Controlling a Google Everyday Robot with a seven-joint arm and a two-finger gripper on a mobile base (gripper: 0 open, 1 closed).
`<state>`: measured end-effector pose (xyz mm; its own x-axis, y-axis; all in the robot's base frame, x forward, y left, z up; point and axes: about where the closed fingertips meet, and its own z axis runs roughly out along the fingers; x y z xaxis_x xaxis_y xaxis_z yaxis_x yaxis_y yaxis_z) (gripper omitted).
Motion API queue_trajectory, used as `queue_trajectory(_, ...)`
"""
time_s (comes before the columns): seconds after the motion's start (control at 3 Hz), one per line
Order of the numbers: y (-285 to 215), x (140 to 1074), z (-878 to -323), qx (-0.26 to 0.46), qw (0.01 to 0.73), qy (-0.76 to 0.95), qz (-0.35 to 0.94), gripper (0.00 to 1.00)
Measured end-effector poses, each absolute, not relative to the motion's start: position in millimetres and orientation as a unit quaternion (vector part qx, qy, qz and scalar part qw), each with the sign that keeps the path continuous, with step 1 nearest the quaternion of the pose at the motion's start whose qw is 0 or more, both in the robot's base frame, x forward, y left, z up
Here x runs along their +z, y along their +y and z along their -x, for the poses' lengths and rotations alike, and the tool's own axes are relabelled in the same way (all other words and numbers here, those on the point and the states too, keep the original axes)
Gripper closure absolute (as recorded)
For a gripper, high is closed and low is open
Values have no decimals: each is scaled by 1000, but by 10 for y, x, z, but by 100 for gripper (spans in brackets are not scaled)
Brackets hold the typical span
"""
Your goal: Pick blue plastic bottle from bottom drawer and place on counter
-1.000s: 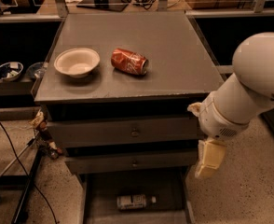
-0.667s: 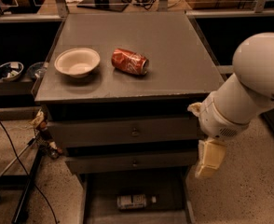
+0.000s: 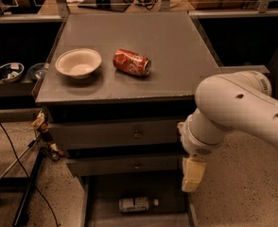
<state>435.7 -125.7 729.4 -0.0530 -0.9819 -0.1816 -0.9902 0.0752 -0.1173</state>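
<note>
The blue plastic bottle (image 3: 136,204) lies on its side in the open bottom drawer (image 3: 103,197), cap pointing right, near the drawer's middle. My gripper (image 3: 192,181) hangs at the end of the white arm, just right of the drawer's right edge and above the bottle's level. It sits about a hand's width up and to the right of the bottle and holds nothing that I can see. The counter (image 3: 172,51) is the flat grey cabinet top above.
A white bowl (image 3: 78,63) and a crushed red soda can (image 3: 131,62) sit on the counter's front left part. Two upper drawers with knobs (image 3: 137,135) are closed. A stand and cables (image 3: 28,188) occupy the floor at left.
The arm has come down and to the left, bringing the gripper closer to the open bottom drawer. The bottle, can and bowl have not moved.
</note>
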Motion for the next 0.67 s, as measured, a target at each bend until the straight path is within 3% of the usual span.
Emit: queue_trajectory(0.67, -1219, 7183, -4324, 32, 112, 728, 676, 0)
